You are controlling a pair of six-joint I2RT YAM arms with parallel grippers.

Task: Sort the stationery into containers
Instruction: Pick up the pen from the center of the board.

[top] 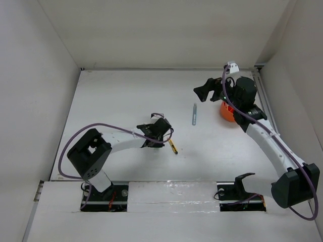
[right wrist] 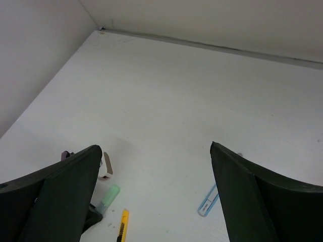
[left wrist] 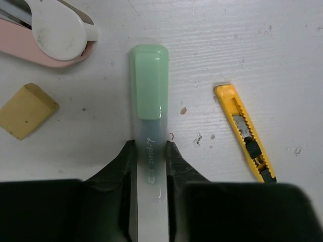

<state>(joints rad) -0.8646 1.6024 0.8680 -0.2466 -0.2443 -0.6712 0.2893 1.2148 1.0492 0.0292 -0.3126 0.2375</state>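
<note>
Pale green plastic marker (left wrist: 149, 91) lies flat on the white tabletop (left wrist: 282, 45), with the left claw (left wrist: 150, 146) pinched on its barrel just behind the cap. I'd lift straight up, keep it level, then head for the round orange plastic pot (top: 226, 112). The right claw (right wrist: 155, 147) gapes wide, empty.

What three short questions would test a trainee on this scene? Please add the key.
1. True or false: the left end effector is shut on the marker.
2. In the left wrist view, what lies to the right of the marker? A scissors; B cutter; C ruler.
3. Fill in: the right end effector has its jaws ___.
Key: 1 true; 2 B; 3 open.
</note>
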